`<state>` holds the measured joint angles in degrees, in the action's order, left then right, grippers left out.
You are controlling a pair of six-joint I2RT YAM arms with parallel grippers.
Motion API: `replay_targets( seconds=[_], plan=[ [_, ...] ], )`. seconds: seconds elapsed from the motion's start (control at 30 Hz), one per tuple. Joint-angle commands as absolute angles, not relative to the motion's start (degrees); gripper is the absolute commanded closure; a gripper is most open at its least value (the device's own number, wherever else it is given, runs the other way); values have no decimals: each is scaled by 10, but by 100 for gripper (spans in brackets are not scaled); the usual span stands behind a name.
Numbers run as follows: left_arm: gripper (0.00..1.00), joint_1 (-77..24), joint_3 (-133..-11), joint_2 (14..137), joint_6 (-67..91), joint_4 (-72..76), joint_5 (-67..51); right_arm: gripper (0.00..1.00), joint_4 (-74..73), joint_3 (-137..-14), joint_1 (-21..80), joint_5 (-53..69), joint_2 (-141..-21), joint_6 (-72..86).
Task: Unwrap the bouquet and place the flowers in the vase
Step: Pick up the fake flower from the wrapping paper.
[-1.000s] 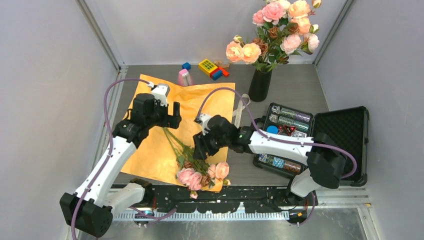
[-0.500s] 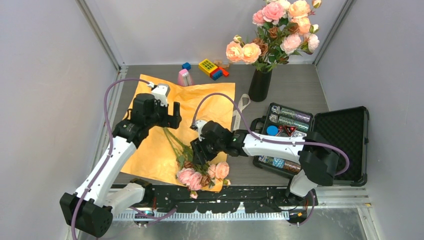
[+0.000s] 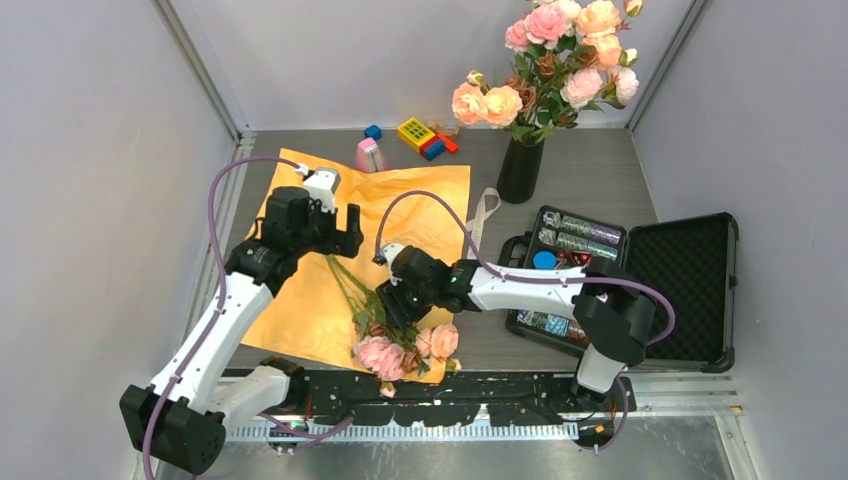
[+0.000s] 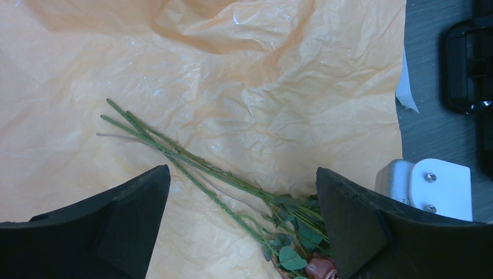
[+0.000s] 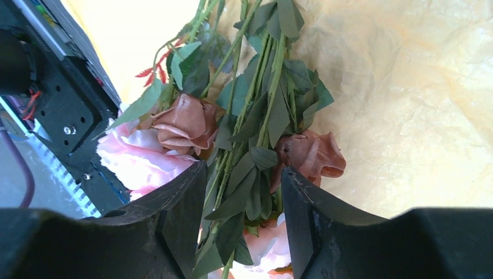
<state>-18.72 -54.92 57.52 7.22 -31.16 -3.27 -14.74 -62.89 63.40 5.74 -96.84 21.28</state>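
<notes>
Flowers (image 5: 256, 125) inside right gripper (image 5: 241, 174), wrist view

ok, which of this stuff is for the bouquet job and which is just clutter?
Job:
- flowers, lying on the opened paper
- ribbon, beside the paper
- vase, already holding roses

Clutter:
- metronome
- toy blocks
- open case

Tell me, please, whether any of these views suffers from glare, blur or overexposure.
Right wrist: the orange paper washes out to near white at upper left; the flowers are sharp. Left wrist: small glints on the paper's creases. Top external: even light, no glare.
</notes>
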Motion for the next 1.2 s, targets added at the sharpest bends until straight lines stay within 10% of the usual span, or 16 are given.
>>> replay_targets(
  seconds=[0.0,0.5,1.17],
  plan=[
    [0,-185,-548,576,69,-307,-41,46,-153,-657,644,40,-978,200],
    [0,-185,-548,577,67,-306,-51,98,-187,-676,649,19,-944,195],
    [0,-192,-509,490,32,-220,-295,100,-377,-778,512,141,-832,133]
  ],
)
